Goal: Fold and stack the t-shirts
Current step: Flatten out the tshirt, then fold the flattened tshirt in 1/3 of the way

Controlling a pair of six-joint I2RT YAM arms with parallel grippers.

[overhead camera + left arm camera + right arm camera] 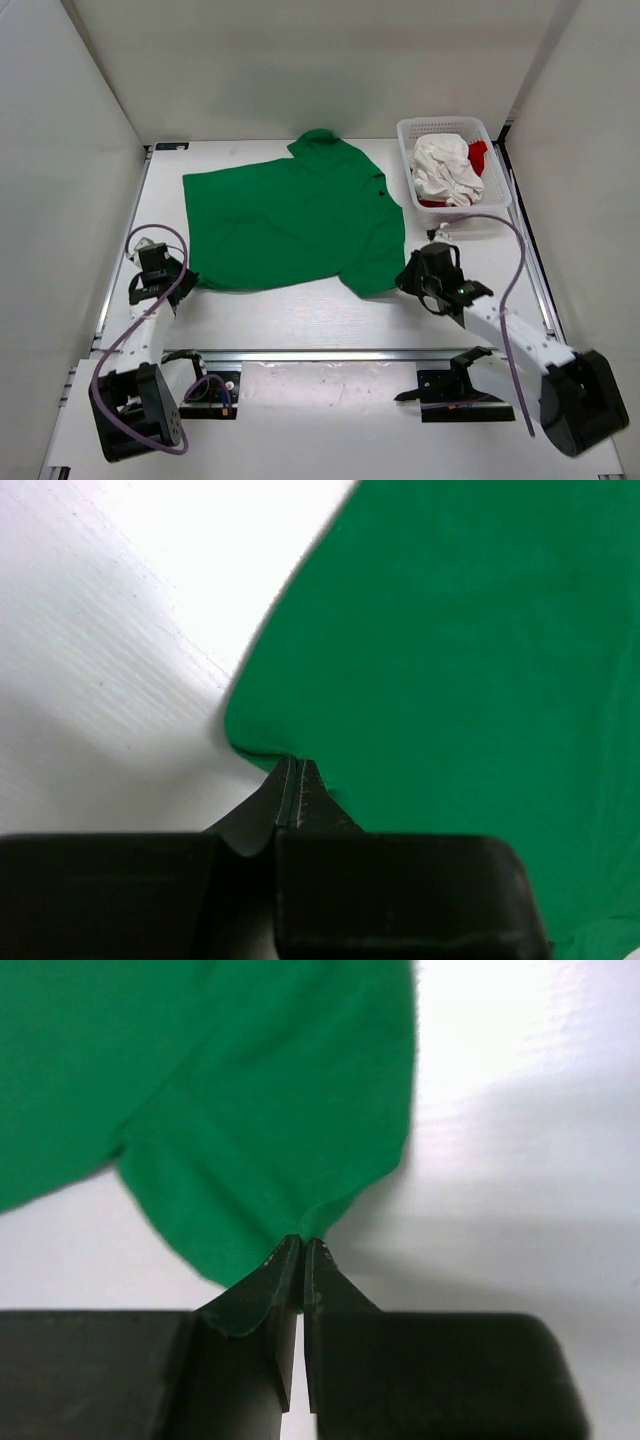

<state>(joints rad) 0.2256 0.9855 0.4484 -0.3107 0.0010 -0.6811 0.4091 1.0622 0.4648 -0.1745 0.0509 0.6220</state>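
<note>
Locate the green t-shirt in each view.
Top external: green t-shirt spread flat mid-table, left of the basket.
Left wrist: green t-shirt fills the right side, edge pinched by the left gripper.
Right wrist: green t-shirt upper left, corner pinched by the right gripper.
Shared landmark: the white table.

No writing, label, brand, number or sign can be read in any view: the green t-shirt (290,220) is plain, and the basket (440,122) and table (300,310) carry no lettering.
</note>
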